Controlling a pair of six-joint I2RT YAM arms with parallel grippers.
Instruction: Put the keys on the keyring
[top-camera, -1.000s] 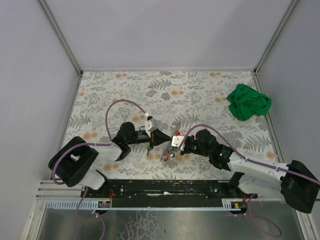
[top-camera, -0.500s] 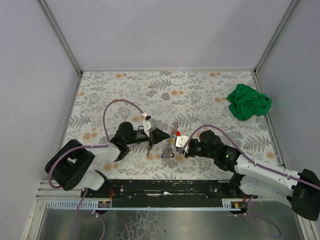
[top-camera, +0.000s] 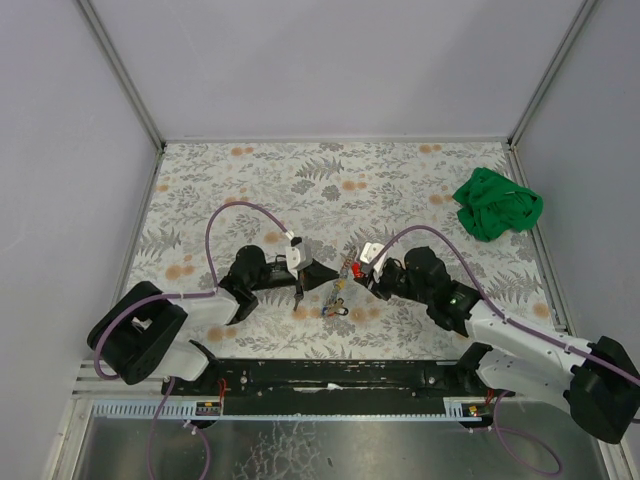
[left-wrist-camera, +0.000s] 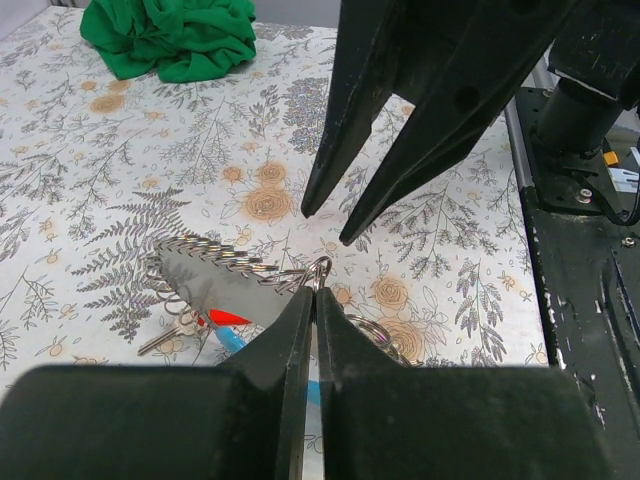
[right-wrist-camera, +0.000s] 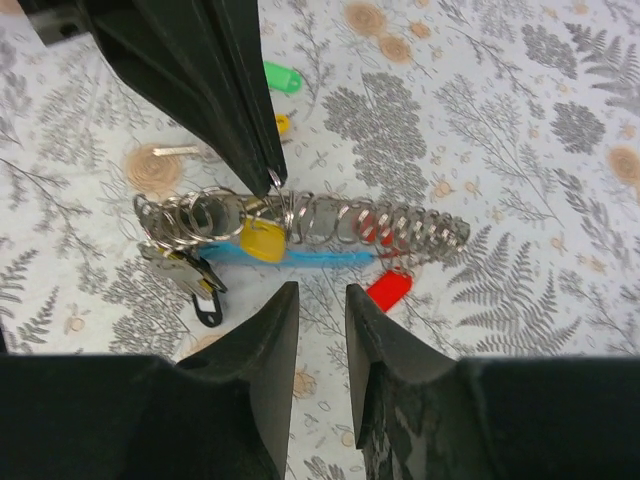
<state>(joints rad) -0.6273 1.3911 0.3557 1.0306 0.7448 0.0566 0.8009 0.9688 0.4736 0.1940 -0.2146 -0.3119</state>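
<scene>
The keyring bundle (right-wrist-camera: 230, 218) (top-camera: 338, 292), several steel rings joined to a long wire coil (right-wrist-camera: 385, 228), hangs above the patterned table between both arms. My left gripper (left-wrist-camera: 318, 290) is shut on one ring of it (left-wrist-camera: 320, 268). A yellow-capped key (right-wrist-camera: 262, 240) hangs among the rings. A green-capped key (right-wrist-camera: 281, 77) lies loose on the table beyond the left fingers (right-wrist-camera: 225, 90), with a small yellow bit (right-wrist-camera: 283, 124) beside it. My right gripper (right-wrist-camera: 320, 292) stands open just short of the coil, nothing between its fingers.
A red tag (right-wrist-camera: 391, 290), a blue strip (right-wrist-camera: 310, 258) and a black tag (right-wrist-camera: 207, 303) belong to the bundle. A crumpled green cloth (top-camera: 497, 203) lies at the far right. The black base rail (top-camera: 330, 375) runs along the near edge.
My right gripper has opened, let go of the bundle and drawn back up and to the right. The left gripper stays shut on the ring.
</scene>
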